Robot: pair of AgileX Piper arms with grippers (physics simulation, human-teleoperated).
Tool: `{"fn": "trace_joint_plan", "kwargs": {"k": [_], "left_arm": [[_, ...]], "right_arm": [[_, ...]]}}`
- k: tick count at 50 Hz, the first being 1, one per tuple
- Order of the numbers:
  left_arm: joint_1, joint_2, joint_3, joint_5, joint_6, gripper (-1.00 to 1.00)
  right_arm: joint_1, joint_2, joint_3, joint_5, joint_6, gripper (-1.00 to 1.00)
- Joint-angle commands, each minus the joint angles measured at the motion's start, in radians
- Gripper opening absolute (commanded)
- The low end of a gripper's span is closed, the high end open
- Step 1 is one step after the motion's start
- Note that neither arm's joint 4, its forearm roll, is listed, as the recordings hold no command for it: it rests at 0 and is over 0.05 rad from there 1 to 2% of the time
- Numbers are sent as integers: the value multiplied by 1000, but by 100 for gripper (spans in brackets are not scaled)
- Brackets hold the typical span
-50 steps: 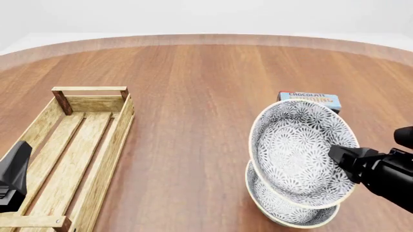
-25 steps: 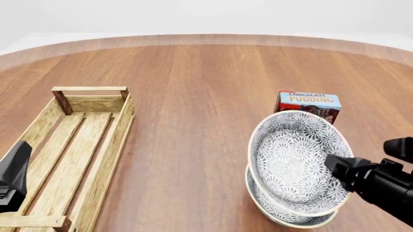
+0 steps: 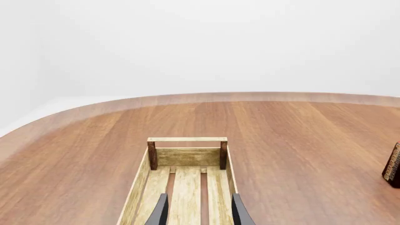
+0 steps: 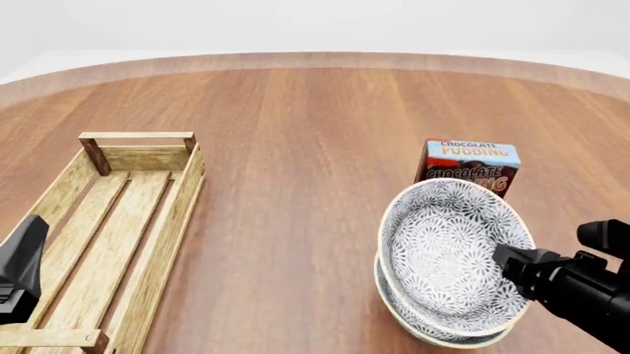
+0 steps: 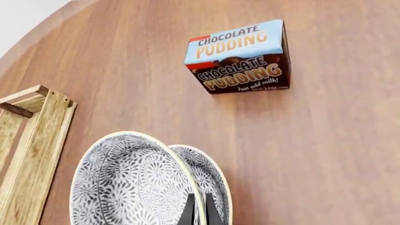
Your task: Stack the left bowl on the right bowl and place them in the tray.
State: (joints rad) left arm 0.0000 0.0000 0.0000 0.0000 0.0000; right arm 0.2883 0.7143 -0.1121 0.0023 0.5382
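Note:
Two grey patterned bowls sit at the front right. My right gripper (image 4: 504,258) is shut on the rim of the upper bowl (image 4: 443,251), which tilts steeply, its low edge in or just above the lower bowl (image 4: 433,335) on the table. In the right wrist view my fingers (image 5: 189,212) pinch the upper bowl's (image 5: 131,183) rim, with the lower bowl (image 5: 211,173) behind it. The long wooden-slat tray (image 4: 187,199) lies at the left, nothing in it. My left gripper (image 3: 198,213) hovers open over the tray's (image 3: 187,157) near end.
A chocolate pudding box (image 4: 471,166) stands upright just behind the bowls, also in the right wrist view as the pudding box (image 5: 240,58). Bare wooden table (image 4: 295,184) lies between tray and bowls. The left arm (image 4: 20,273) is at the front left edge.
The right gripper has lowered the tilted upper bowl toward the lower bowl, uncovering the pudding box behind. The left arm has not moved.

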Motion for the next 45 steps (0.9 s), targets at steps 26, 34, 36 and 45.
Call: {"fn": "trace_joint_plan", "kwargs": {"k": [26, 34, 36, 45], "left_arm": [[0, 0, 0, 0, 0, 100], [0, 0, 0, 0, 0, 100], [0, 0, 0, 0, 0, 100], [0, 0, 0, 0, 0, 100]], "right_arm": [[-6, 15, -14, -7, -24, 100], [-11, 4, -22, 15, -32, 100], [-13, -2, -26, 26, -34, 100], [-80, -15, -166, 228, -173, 100]]}}
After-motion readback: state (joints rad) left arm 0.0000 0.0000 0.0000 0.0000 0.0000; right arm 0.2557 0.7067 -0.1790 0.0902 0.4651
